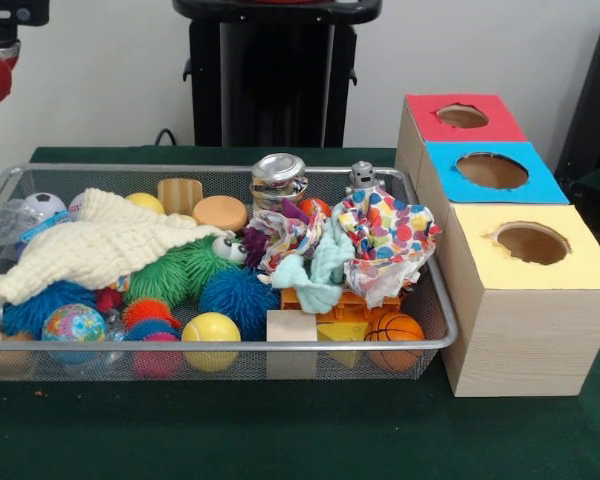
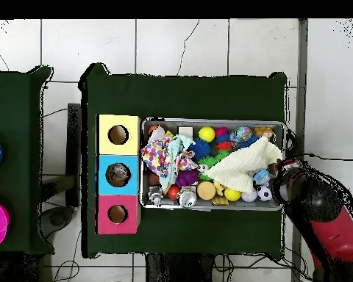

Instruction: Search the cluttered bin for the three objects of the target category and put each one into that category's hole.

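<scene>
I see a silver wire mesh bin (image 1: 435, 345) on the dark green surface (image 1: 280, 430), packed with toys. Along its near edge lie a yellow ball (image 1: 211, 332), a plain wooden cube (image 1: 292, 328) and a small orange basketball (image 1: 394, 328). Behind them sit a blue spiky ball (image 1: 238, 297), a green spiky ball (image 1: 170, 272), a cream knitted cloth (image 1: 100, 243) and a polka-dot cloth (image 1: 392, 238). At the far wall stands a shiny metal can (image 1: 278, 178). Just beside the bin stand three wooden boxes with round holes: yellow-topped (image 1: 530, 255) nearest, then blue-topped (image 1: 492, 172), then red-topped (image 1: 463, 118). From overhead, the red and black arm (image 2: 319, 209) sits off the bin's end by the small soccer ball (image 2: 264, 193); I cannot tell the gripper's state.
</scene>
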You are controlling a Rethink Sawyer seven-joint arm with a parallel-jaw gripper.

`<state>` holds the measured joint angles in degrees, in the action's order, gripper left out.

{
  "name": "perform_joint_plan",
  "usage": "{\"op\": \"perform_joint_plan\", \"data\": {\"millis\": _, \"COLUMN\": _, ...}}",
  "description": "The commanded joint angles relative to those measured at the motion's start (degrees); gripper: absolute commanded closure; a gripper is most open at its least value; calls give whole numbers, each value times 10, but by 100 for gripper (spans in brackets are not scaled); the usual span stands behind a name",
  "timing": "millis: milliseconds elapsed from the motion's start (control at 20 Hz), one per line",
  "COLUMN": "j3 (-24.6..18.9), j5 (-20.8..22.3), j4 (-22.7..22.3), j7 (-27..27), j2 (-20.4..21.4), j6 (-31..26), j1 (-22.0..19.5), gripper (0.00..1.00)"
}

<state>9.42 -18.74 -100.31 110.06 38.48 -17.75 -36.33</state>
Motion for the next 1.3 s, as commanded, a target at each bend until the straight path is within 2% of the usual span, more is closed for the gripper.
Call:
{"op": "perform_joint_plan", "data": {"millis": 50, "j3": -53, "j5": 13, "j4": -11, "j7": 68, "j2": -15, "j6": 32, "j1": 0, "gripper": 0}}
{"op": "perform_joint_plan", "data": {"millis": 250, "j3": -60, "j5": 15, "j4": -23, "j7": 70, "j2": -11, "j6": 50, "j1": -3, "gripper": 0}}
{"op": "perform_joint_plan", "data": {"millis": 550, "j3": -95, "j5": 23, "j4": -47, "j7": 62, "j2": -8, "j6": 82, "j1": -35, "gripper": 0}}
{"op": "perform_joint_plan", "data": {"millis": 1300, "j3": -75, "j5": 17, "j4": -71, "j7": 85, "j2": 17, "j6": 88, "j1": -9, "gripper": 0}}
